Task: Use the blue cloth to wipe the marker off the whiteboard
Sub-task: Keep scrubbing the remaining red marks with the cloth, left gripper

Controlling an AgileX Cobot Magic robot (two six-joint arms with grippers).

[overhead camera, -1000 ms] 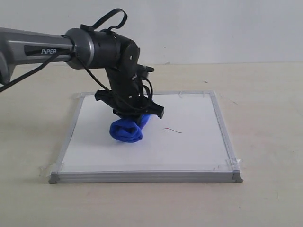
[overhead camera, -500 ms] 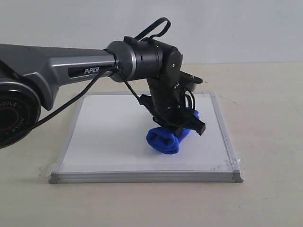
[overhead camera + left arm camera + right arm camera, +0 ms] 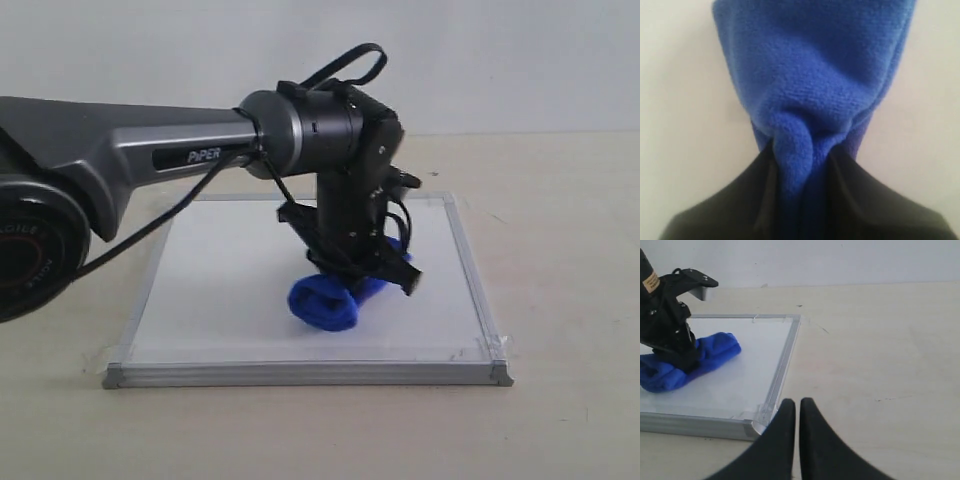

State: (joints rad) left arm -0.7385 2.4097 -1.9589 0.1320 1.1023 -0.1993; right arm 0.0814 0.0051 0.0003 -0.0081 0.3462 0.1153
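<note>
Blue cloth [image 3: 322,305] sits near whiteboard [image 3: 220,280] front edge.

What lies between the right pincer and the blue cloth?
Right wrist view: from the right pincer, a strip of table, then the whiteboard's frame and bare white surface up to the blue cloth.

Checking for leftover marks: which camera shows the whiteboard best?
The exterior view: the whiteboard shows all four corners, hidden only where the left gripper holds the blue cloth on it. The right wrist view gives one side of the frame and part of the surface; the left wrist view only bare white beside the cloth.
</note>
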